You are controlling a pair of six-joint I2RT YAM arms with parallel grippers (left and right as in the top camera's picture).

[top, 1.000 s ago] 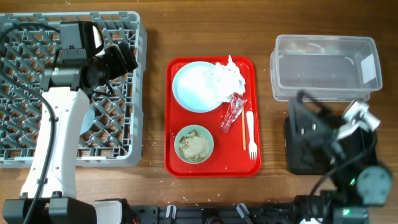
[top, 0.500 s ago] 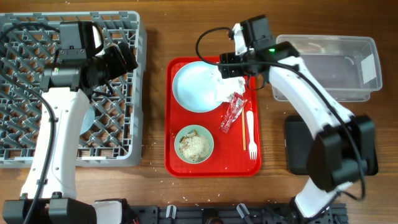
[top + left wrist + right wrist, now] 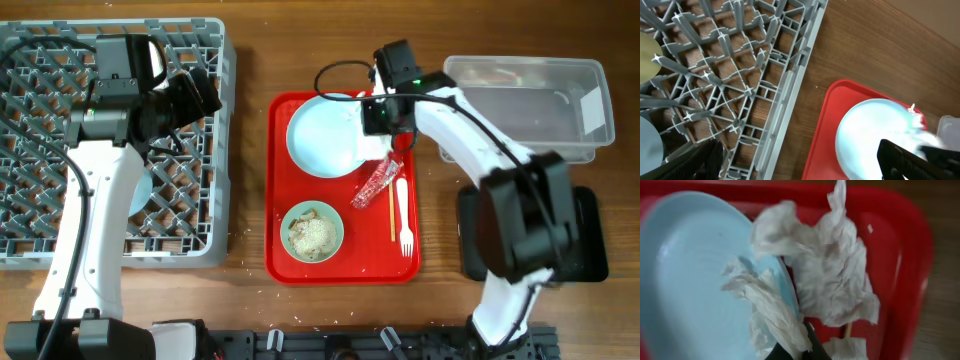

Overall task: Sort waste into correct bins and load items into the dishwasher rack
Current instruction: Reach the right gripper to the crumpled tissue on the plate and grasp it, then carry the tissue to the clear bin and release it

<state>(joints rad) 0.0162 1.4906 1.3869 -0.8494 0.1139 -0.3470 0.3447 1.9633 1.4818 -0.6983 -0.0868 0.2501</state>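
Right gripper [image 3: 384,117] is positioned over the far right corner of the red serving tray [image 3: 338,268], directly above the crumpled white paper napkin [image 3: 826,272]. In the right wrist view its fingertips show only at the bottom edge, narrow and close together, with a twisted strand of the napkin running down into them; they appear clamped on that strand. The rest of the napkin lies partly on the right rim of the pale blue plate [image 3: 320,138] and partly on the tray floor just beside it. The plate sits in the far half of the tray. The red shiny wrapper [image 3: 376,183] lies just near of the napkin, close to the plate's right edge. The thin wooden stick [image 3: 391,212] and the white plastic fork [image 3: 403,214] lie side by side along the tray's right side, stick on the left. The pale green bowl [image 3: 312,231] stands in the near left part of the tray and holds rice-like food scraps [image 3: 313,236]. The clear plastic tub [image 3: 525,110] stands on the wooden table [image 3: 250,150] to the right of the tray, at the far side; the black tray [image 3: 592,240] lies near of it, largely covered by the right arm. Left gripper [image 3: 799,155] hangs over the right edge of the grey dishwasher rack [image 3: 40,130], fingers spread wide and holding nothing. A pale blue dish [image 3: 141,196] stands in the rack, partly hidden by the left arm.
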